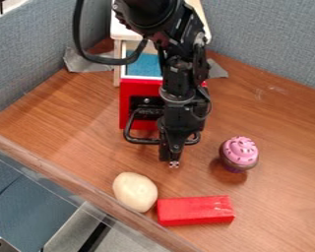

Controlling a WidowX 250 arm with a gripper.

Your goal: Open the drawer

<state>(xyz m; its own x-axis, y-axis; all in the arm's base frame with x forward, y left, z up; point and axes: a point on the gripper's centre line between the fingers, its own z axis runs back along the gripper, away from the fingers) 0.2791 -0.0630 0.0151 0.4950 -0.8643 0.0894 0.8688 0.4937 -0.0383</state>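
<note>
The gripper (173, 158) points down over the front of the drawer, its tip just beyond the black handle (139, 141). The drawer has a red front (138, 91) and a blue inside (145, 65) with a pale rim, which shows between that front and the white-topped cabinet (122, 30). So the drawer stands at least partly out. The arm and gripper cover the right part of the drawer and the middle of the handle; contact with the handle cannot be made out.
A pink-topped cupcake (239, 153) stands to the right of the gripper. Nearer the front edge lie a pale rounded object (134, 191) and a red block (196, 210), close together. Grey-blue partitions (278, 39) border the wooden table (68, 118) behind and at left.
</note>
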